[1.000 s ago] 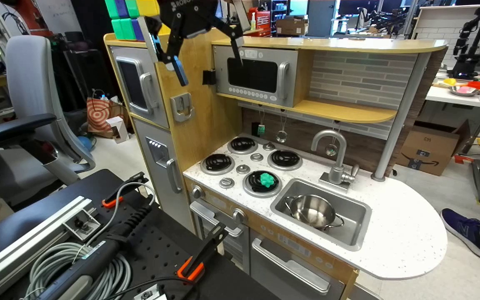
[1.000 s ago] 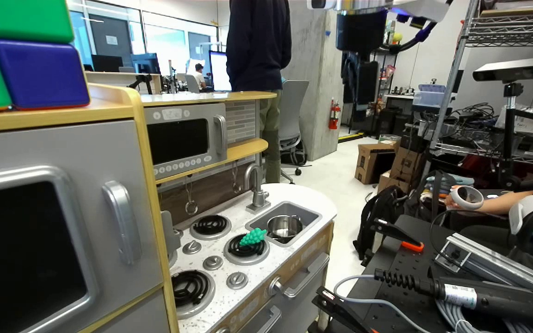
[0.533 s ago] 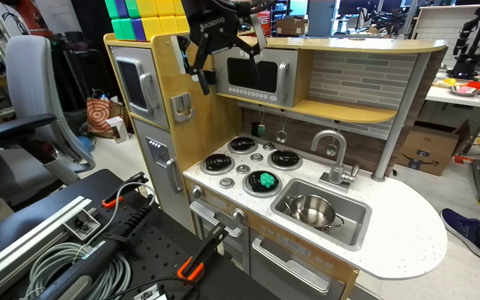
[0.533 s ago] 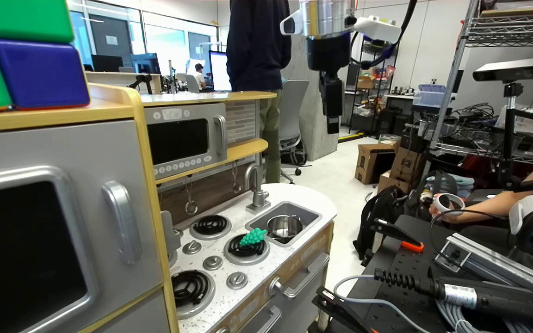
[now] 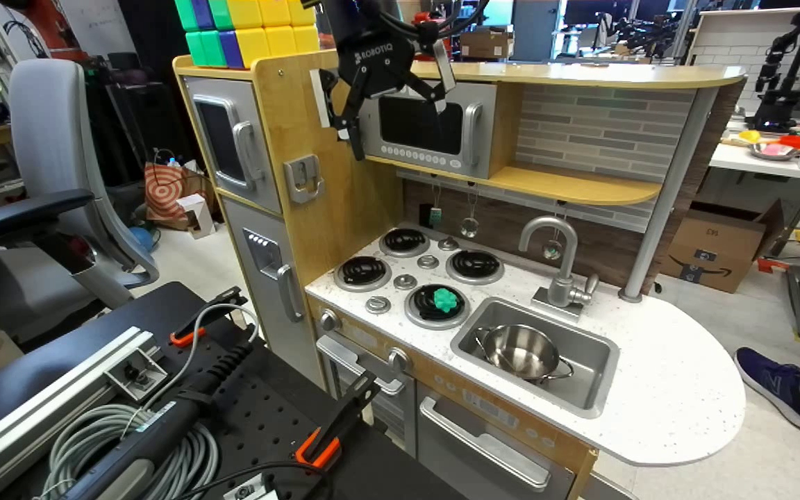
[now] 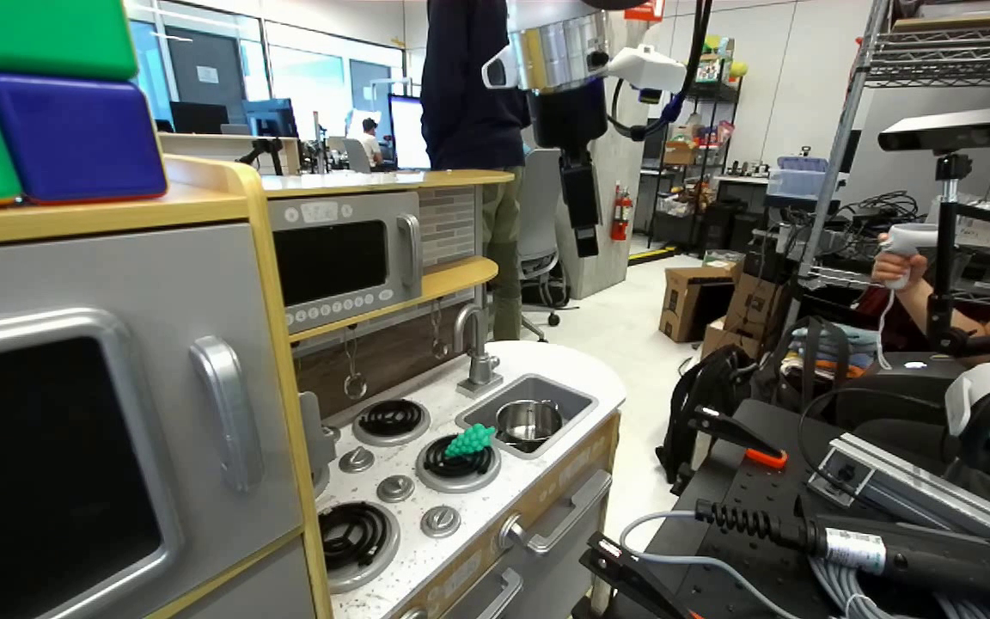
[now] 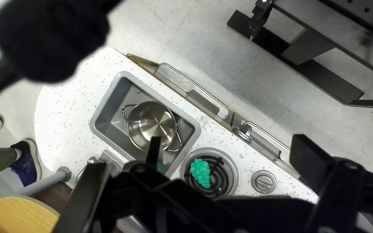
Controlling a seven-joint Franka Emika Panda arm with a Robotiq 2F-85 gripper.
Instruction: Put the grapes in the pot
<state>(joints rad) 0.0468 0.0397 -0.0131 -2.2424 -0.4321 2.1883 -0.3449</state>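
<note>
The green grapes (image 5: 445, 300) lie on the front burner beside the sink. They show also in an exterior view (image 6: 470, 440) and in the wrist view (image 7: 200, 173). The silver pot (image 5: 521, 351) stands in the sink basin, its inside bare in the wrist view (image 7: 151, 123); it shows too in an exterior view (image 6: 529, 421). My gripper (image 5: 401, 135) is open with nothing between its fingers, high above the stove in front of the microwave. It shows also in an exterior view (image 6: 587, 245). In the wrist view the grapes appear between its spread fingers (image 7: 227, 145), well below.
The grey sink (image 5: 584, 378) has a faucet (image 5: 565, 264) behind it. The microwave (image 5: 419, 154) and a curved shelf (image 5: 580, 186) overhang the back. A tall cabinet (image 5: 337, 201) with coloured blocks (image 5: 261, 42) on top stands beside the stove. A black table (image 5: 275, 403) holds clamps and cables.
My open gripper has moved sideways from near the tall cabinet's top towards the microwave, and lower. It has also tilted a little. The grapes and the pot have not moved.
</note>
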